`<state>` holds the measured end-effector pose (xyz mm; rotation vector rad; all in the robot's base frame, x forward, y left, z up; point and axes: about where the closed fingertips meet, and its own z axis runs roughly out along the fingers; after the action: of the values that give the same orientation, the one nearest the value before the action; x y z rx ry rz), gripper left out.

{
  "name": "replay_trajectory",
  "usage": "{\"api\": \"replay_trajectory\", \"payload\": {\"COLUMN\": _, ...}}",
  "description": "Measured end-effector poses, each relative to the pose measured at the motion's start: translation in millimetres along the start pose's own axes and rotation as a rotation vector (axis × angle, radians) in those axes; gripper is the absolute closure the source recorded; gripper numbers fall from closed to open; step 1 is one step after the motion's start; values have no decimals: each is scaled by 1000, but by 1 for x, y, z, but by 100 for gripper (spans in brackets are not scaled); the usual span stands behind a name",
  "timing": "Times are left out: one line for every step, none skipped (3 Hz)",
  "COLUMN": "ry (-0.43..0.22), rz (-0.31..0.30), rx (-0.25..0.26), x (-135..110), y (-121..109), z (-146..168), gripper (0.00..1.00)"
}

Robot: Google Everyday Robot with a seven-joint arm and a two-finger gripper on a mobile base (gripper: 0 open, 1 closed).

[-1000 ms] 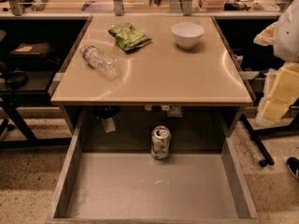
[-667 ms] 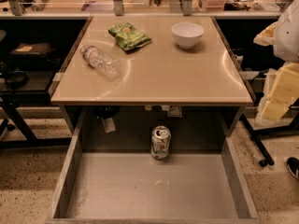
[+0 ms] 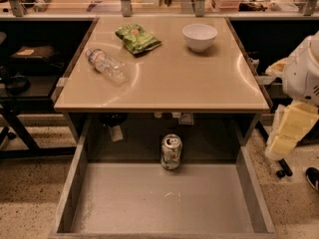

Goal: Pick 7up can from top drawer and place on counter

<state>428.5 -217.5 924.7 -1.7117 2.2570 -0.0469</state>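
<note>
The 7up can [image 3: 171, 152] stands upright at the back middle of the open top drawer [image 3: 149, 203], just under the counter's front edge. The counter [image 3: 169, 78] is a glossy beige top above the drawer. My white arm [image 3: 304, 71] comes in at the right edge of the view. My gripper [image 3: 289, 131] hangs pale yellow beside the counter's right front corner, outside the drawer and well to the right of the can. It holds nothing that I can see.
On the counter lie a clear plastic bottle [image 3: 106, 65] at the left, a green snack bag [image 3: 137, 37] at the back and a white bowl [image 3: 200, 36] at the back right. Dark shelving flanks both sides. The floor is speckled.
</note>
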Motion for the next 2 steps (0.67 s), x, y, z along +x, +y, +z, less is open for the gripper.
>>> {"api": "replay_trajectory", "payload": {"ry": -45, "rz": -4, "rx": -22, "x": 12, "y": 20, "z": 49, "gripper": 0}}
{"api": "replay_trajectory", "payload": {"ry": -123, "rz": -31, "rx": -28, "x": 18, "y": 38, "z": 103, "gripper": 0}}
